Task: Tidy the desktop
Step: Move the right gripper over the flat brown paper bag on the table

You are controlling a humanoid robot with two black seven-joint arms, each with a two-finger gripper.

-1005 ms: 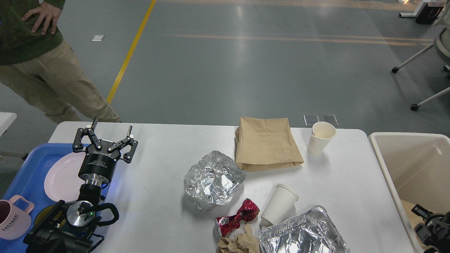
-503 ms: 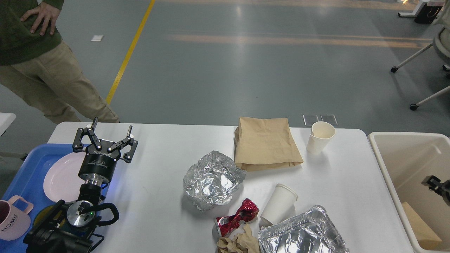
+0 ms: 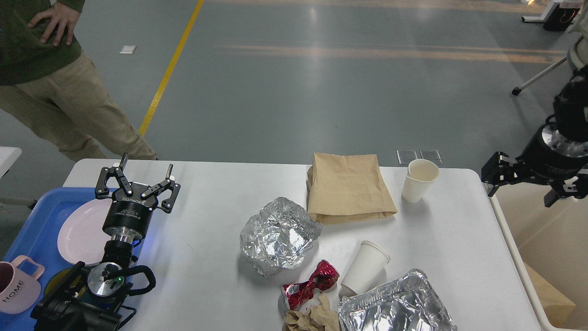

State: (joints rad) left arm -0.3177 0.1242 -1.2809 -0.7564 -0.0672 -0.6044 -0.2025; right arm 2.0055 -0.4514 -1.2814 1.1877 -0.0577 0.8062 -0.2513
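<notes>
The white desktop (image 3: pixel 206 257) holds a flat brown paper bag (image 3: pixel 349 188), an upright paper cup (image 3: pixel 419 180), a crumpled foil ball (image 3: pixel 278 234), a tipped paper cup (image 3: pixel 365 268), a crushed red can (image 3: pixel 310 284), crumpled brown paper (image 3: pixel 312 318) and a foil tray (image 3: pixel 395 304). My left gripper (image 3: pixel 147 164) is open and empty, held above the table's left end beside the blue tray (image 3: pixel 36 220). My right gripper (image 3: pixel 519 193) is open and empty, raised over the near left rim of the beige bin (image 3: pixel 551 239).
The blue tray holds a pink plate (image 3: pixel 82 230) and a pink mug (image 3: pixel 16 287). A brown piece (image 3: pixel 549 296) lies in the bin. A person (image 3: pixel 50 87) stands behind the table's far left corner. An office chair's legs (image 3: pixel 537 78) are at the far right.
My right gripper has risen from low inside the bin to above its rim. A brown piece now shows in the bin. The left arm has not moved.
</notes>
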